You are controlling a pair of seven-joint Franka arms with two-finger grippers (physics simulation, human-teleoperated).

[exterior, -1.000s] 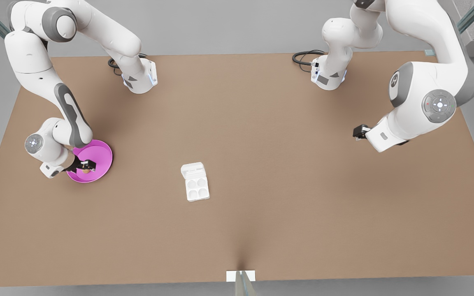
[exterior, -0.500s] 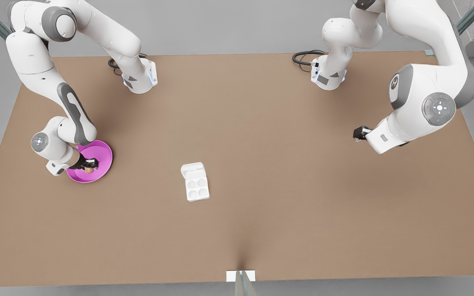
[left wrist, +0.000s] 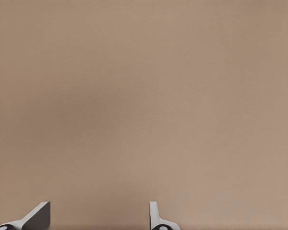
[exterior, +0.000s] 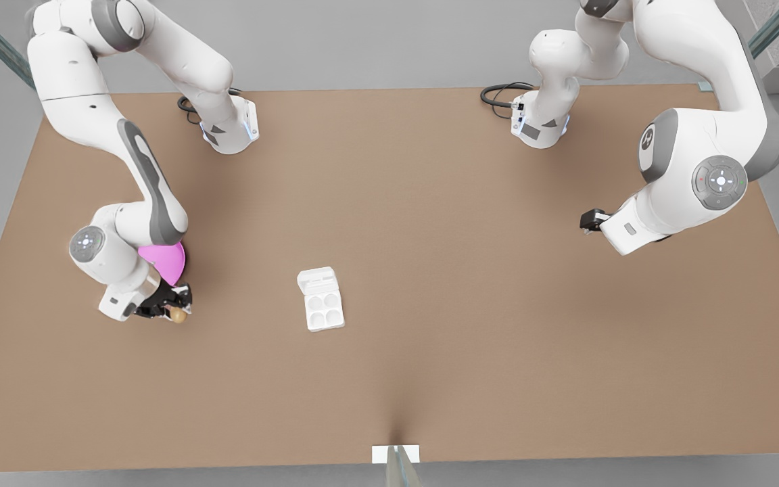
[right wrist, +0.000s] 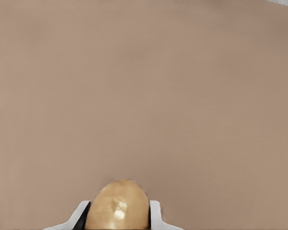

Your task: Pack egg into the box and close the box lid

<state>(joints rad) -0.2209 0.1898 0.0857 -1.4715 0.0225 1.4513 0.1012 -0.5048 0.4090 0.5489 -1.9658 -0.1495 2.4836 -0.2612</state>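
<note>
- I saw the right gripper [exterior: 174, 312] on the front view's left, its forearm bent steeply down, fingers clamped on the egg [exterior: 177, 316], held over bare table [exterior: 430, 379] just beside the pink plate [exterior: 168, 260].
- In the right wrist view, the egg [right wrist: 118, 205] sat between the fingertips [right wrist: 154, 213].
- The box [exterior: 322, 300] lay mid-table, well apart, cups bare, the box lid [exterior: 316, 279] folded back.
- The left gripper [exterior: 588, 220] waited on the front view's right, elbow high; in its wrist view, its fingers [left wrist: 156, 215] stood apart.

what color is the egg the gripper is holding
Tan-brown with a glossy highlight; the egg shows best in the right wrist view.
</note>
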